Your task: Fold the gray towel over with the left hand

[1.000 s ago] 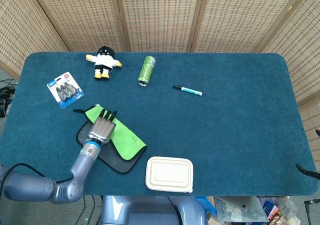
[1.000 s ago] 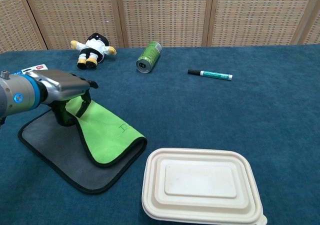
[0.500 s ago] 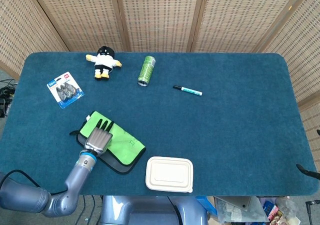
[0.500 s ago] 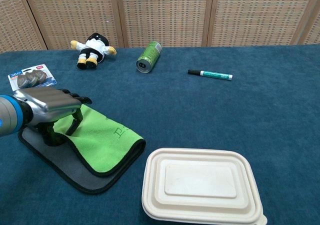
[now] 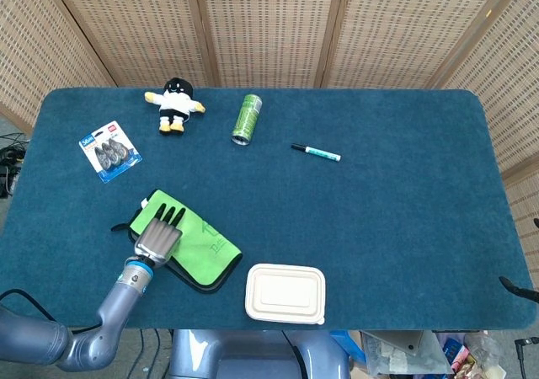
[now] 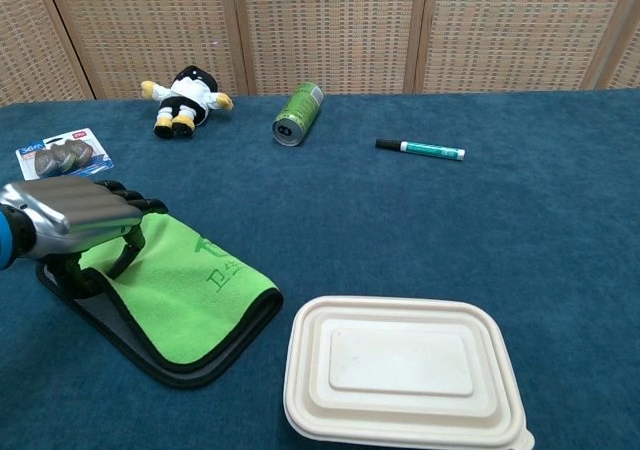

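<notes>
Gray on its underside and bright green on its folded-over face, the towel (image 5: pixel 195 246) (image 6: pixel 190 295) lies at the table's front left, just left of the white lidded food container (image 5: pixel 285 293) (image 6: pixel 404 372). The left hand (image 5: pixel 157 237) (image 6: pixel 68 220) grips its far-left edge, fingers curled around the cloth.

The blue carpeted counter (image 5: pixel 396 219) carries a folded gray towel with green lining (image 5: pixel 202 248), a white lidded food box (image 5: pixel 285 293), a green can (image 5: pixel 247 118), a teal marker (image 5: pixel 317 152), a plush doll (image 5: pixel 174 104) and a blister pack (image 5: pixel 110 150)
</notes>
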You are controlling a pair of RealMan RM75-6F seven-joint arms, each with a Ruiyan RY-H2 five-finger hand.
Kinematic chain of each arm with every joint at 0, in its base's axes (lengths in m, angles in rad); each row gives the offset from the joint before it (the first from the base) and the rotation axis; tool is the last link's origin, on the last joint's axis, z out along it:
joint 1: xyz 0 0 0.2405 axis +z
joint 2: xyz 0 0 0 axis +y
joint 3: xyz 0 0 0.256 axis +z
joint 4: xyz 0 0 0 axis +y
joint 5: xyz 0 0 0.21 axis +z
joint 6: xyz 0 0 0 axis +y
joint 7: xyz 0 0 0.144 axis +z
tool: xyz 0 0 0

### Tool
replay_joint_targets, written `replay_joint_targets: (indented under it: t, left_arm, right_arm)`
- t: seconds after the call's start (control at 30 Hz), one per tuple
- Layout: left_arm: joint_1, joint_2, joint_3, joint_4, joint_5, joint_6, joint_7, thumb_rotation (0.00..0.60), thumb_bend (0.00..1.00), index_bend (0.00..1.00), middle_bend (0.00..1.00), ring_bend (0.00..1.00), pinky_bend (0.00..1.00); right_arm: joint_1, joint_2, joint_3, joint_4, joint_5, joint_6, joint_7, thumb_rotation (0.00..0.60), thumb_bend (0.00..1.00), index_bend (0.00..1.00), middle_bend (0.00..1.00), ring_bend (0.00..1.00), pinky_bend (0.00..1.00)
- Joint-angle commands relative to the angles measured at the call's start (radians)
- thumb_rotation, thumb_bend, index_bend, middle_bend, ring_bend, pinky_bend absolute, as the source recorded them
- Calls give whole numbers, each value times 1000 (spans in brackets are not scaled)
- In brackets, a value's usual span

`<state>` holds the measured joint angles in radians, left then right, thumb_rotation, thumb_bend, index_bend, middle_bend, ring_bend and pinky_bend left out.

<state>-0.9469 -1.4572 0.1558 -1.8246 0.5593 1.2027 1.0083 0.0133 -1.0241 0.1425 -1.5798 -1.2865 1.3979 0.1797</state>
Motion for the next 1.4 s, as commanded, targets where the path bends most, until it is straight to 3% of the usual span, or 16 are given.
replay_joint_targets:
  t: [0.03,1.1,1.17,1.23,1.3,1.33,1.4]
  left_arm:
    - [6,10,2,1,15,-20,-9,600,421,642,0,0,0]
    - [42,5,10,20,51,-59,28,600,421,639,0,0,0]
    - [44,7,10,20,54,-65,26,600,421,556,0,0,0]
    - [44,8,12,19,55,-68,28,600,421,262,0,0,0]
    - [44,12,14,16,57,-73,29,600,421,53,0,0,0]
    - [45,15,15,14,58,-76,28,600,421,3,0,0,0]
    - [44,29,14,1,53,-91,19,600,421,0,0,0,0]
  right_arm:
    - [0,-1,0,-1,0,0,-2,600,0,0,0,0,0]
    - [2,-2,-2,-3,0,-1,-10,600,0,0,0,0,0]
    - [2,-2,-2,-3,0,0,-11,600,0,0,0,0,0]
    - [1,-2,-2,-4,0,0,-9,600,0,0,0,0,0]
    - [1,-2,-2,-3,1,1,-8,600,0,0,0,0,0]
    - [1,-2,-2,-3,1,1,-8,600,0,0,0,0,0]
    - [1,-1,-2,-3,0,1,-8,600,0,0,0,0,0]
